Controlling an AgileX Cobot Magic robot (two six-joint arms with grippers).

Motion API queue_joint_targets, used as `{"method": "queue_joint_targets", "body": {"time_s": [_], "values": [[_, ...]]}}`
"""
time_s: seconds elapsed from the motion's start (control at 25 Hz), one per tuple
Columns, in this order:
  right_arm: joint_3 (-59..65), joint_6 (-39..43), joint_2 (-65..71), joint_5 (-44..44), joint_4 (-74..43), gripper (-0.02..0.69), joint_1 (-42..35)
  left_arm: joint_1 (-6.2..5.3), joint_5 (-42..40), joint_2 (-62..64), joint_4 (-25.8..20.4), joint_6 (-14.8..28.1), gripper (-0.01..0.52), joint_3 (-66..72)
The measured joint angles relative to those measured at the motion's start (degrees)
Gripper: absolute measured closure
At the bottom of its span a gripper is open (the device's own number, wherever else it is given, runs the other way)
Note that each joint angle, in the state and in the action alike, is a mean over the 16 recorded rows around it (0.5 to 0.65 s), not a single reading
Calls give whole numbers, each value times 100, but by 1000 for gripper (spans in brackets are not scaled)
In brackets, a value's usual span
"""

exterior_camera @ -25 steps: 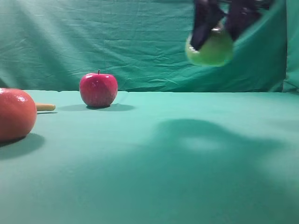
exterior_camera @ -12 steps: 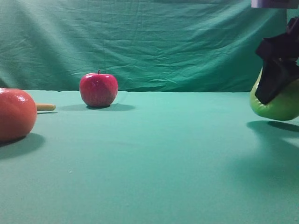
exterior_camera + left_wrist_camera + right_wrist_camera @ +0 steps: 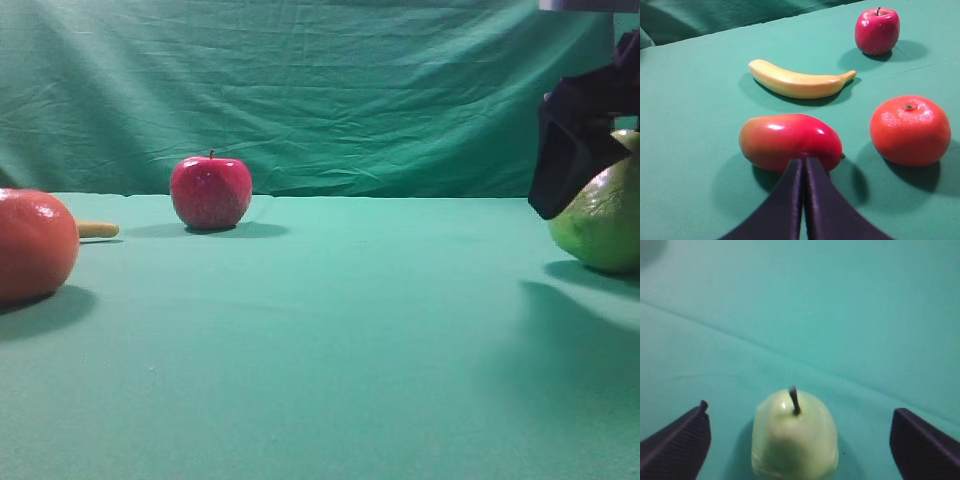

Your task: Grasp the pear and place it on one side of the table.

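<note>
The glossy yellow-green pear [image 3: 606,225] stands upright on the teal table [image 3: 320,350] at the far right edge. In the right wrist view the pear [image 3: 794,440] shows its dark stem pointing up. My right gripper [image 3: 799,411] is open, with its jaws wide apart on either side of the pear and not touching it. One dark finger [image 3: 566,160] hangs just left of the pear in the exterior view. My left gripper [image 3: 804,161] is shut and empty, hovering over the table by a red mango.
A red apple [image 3: 210,192] stands at the back left. A large orange-red round fruit [image 3: 35,245] sits at the left edge, with a banana [image 3: 800,82] and a red mango [image 3: 790,141] near it. A wrinkled cloth backdrop [image 3: 300,90] stands behind.
My right gripper carried the pear from high up to the right and down onto the table, then opened and let it go. The other fruits have not moved.
</note>
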Motion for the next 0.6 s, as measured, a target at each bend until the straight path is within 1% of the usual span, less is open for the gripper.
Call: {"method": "queue_joint_targets", "body": {"time_s": [0.4,0.52,0.6], "values": [[-209,101,-2054,1258,-10,539,0,0,0,0,0,0,514,0],[-213,113,-2646,1606,-14,621,0,0,0,0,0,0,514,0],[-214,117,-2993,1809,-18,651,0,0,0,0,0,0,514,0]]}}
